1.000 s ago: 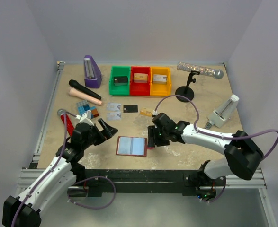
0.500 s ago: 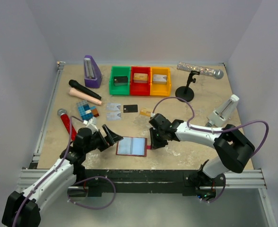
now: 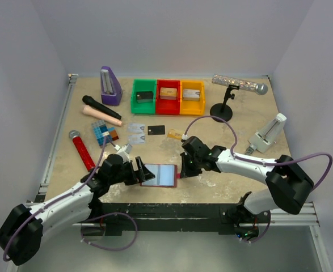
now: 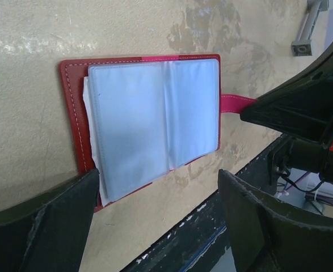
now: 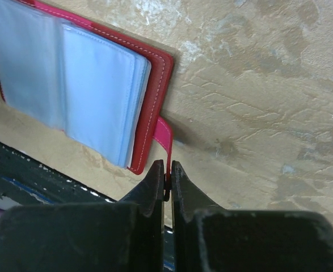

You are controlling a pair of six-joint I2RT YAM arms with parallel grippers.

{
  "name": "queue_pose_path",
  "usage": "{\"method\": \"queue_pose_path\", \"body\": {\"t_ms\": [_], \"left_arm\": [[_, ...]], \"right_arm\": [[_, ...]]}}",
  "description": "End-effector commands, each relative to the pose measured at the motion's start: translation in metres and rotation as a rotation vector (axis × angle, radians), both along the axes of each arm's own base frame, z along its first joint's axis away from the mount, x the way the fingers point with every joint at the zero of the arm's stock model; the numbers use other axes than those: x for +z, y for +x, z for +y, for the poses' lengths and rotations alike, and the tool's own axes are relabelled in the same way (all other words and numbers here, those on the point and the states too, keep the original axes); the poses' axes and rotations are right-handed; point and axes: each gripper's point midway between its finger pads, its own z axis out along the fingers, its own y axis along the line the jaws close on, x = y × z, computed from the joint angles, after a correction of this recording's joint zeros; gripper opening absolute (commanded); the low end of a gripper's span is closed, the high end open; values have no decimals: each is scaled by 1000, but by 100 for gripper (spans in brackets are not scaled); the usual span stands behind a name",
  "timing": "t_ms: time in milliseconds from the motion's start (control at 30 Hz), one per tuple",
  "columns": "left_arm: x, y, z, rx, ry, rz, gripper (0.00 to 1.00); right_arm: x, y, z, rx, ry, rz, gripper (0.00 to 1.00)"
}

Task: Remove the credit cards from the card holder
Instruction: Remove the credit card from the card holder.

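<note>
Two grippers: I see both at the open card holder (image 3: 161, 175)
left gripper (image 3: 139, 171): jaws wide, gripping nothing
right gripper (image 5: 166, 169): pinching red tab (image 5: 165, 136)
credit cards (image 3: 137, 133): loose on table (image 3: 240, 130), behind holder

Soft, even overhead light leaves faint shadows on the mottled beige counter (image 3: 240, 184). Close to their lenses, the black left pincer (image 4: 157, 192) and black right pincer (image 5: 167, 173) look blurred. Mottled counter shows at the top of the left wrist view.
</note>
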Motion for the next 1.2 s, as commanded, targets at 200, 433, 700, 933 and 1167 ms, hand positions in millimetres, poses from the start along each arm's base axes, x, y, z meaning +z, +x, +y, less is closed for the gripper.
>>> {"method": "queue_pose_path", "body": {"t_ms": [200,433,700,933,1167], "left_arm": [[20,17,-11,-2,43,-111,89],[20,19,7,73,104,-123,89],[29,18,-2,48,64,-142,89],[24,13,-12,6,54,-133,88],[12,10,-11,0,84,-105,88]], "right_arm": [[3,-6,8,36,70,-20,0],[2,-7,9,34,76,-17,0],[5,-7,12,41,91,-21,0],[3,-8,13,44,90,-15,0],[2,-8,16,46,94,-10,0]]}}
